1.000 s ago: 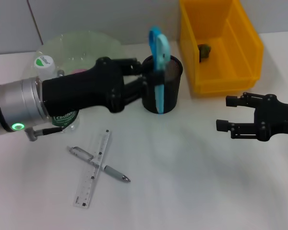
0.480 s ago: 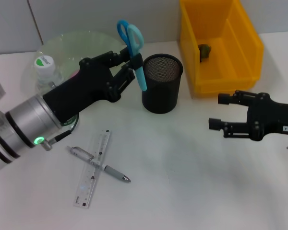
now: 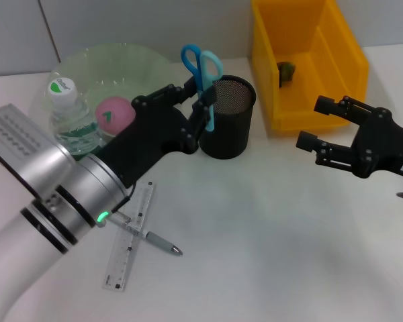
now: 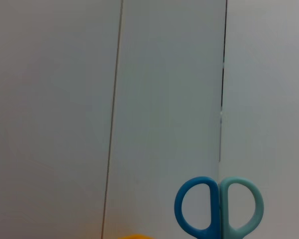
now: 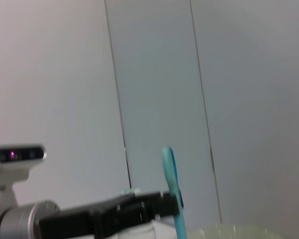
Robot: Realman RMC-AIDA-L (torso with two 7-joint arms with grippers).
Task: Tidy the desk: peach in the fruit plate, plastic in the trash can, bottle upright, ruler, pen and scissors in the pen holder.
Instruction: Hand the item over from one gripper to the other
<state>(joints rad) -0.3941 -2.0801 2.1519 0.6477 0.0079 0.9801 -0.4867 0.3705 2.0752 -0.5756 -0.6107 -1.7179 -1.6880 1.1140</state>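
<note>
Gripping scissors (image 3: 201, 70) beside pen holder (image 3: 226, 127), left tool (image 3: 200, 107); right tool (image 3: 328, 126) wide.

the holder (image 3: 226, 125) has an open mouth, but the left gripper (image 3: 196, 107) with the scissors (image 3: 203, 75) crowds its left rim. right of the holder, the bin (image 3: 307, 67) walls off that side, with a narrow gap between. in front of the holder the table (image 3: 269, 228) lies bare; the ruler (image 3: 129, 236) and pen (image 3: 140, 230) lie crossed front-left, the right gripper (image 3: 319, 124) hangs front-right.
</note>
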